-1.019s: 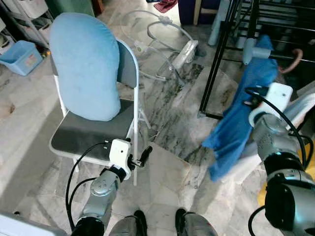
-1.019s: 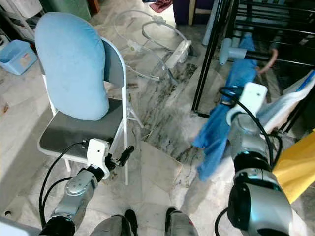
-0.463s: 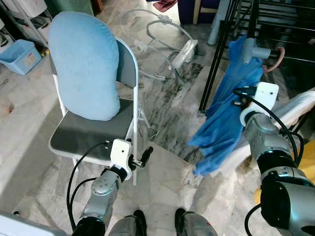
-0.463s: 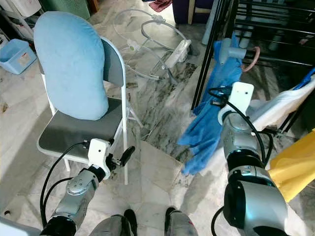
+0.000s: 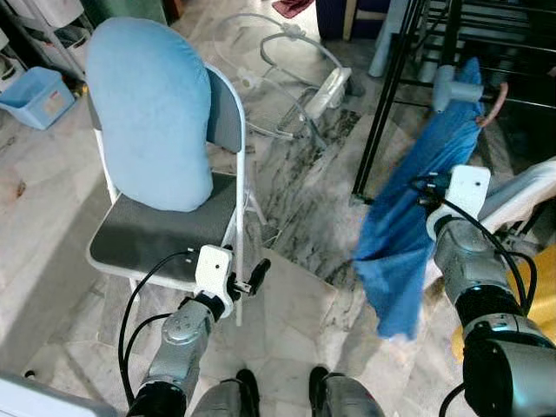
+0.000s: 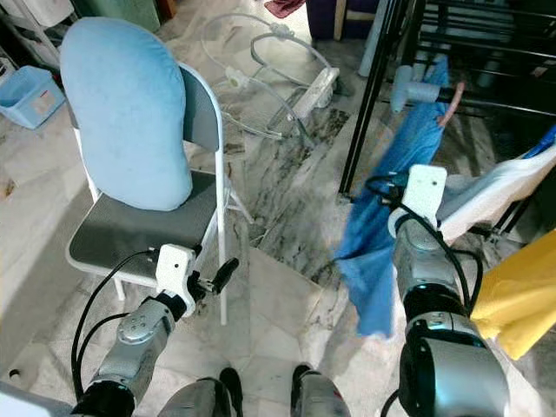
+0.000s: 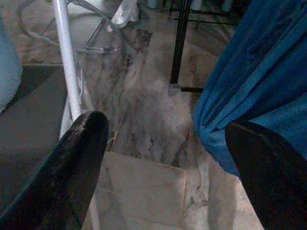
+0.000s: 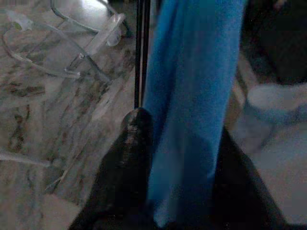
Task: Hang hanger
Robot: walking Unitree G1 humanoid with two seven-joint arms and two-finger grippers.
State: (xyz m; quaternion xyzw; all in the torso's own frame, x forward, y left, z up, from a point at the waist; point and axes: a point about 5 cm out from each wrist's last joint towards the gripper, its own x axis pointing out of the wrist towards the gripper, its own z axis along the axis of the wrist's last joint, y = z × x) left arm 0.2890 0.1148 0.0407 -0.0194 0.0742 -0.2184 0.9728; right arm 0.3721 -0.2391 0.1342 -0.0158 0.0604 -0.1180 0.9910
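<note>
- Since half a second ago the blue garment (image 5: 408,234) has swung from bunched to hanging straight; the hanger hook (image 5: 499,101) now sits nearer the black drying rack (image 5: 388,95). Judged: hanging under way.
- Right gripper (image 8: 177,158) clenched on the garment, which runs up ahead of it.
- Left gripper (image 7: 168,158) released, idle beside the chair (image 5: 156,243).
</note>
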